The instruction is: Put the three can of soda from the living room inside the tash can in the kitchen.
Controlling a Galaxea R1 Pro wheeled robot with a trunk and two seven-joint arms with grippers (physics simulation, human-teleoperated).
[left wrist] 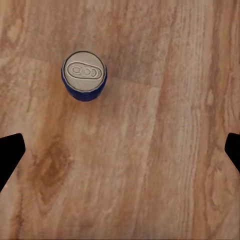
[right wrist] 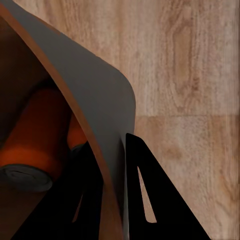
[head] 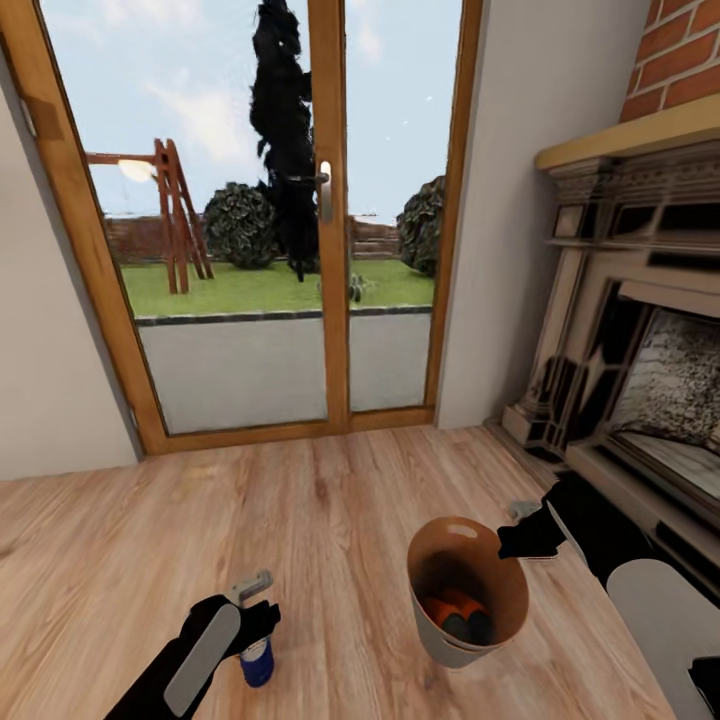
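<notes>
An orange can (head: 452, 607) lay inside the tash can (head: 430, 628), whose rim the right claw (right wrist: 117, 165) pinched, so one can at least was binned; a darker shape beside it was unclear. The blue can (left wrist: 84, 76) stood upright on the floor (head: 330, 530) under the wide-open, empty left claw (head: 255, 600). The kitchen trip remained.

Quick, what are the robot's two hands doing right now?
Left gripper: open, holding nothing, above the upright dark blue soda can on the plank floor.
Right gripper: shut on the rim of the pale grey tapered bucket.
</notes>
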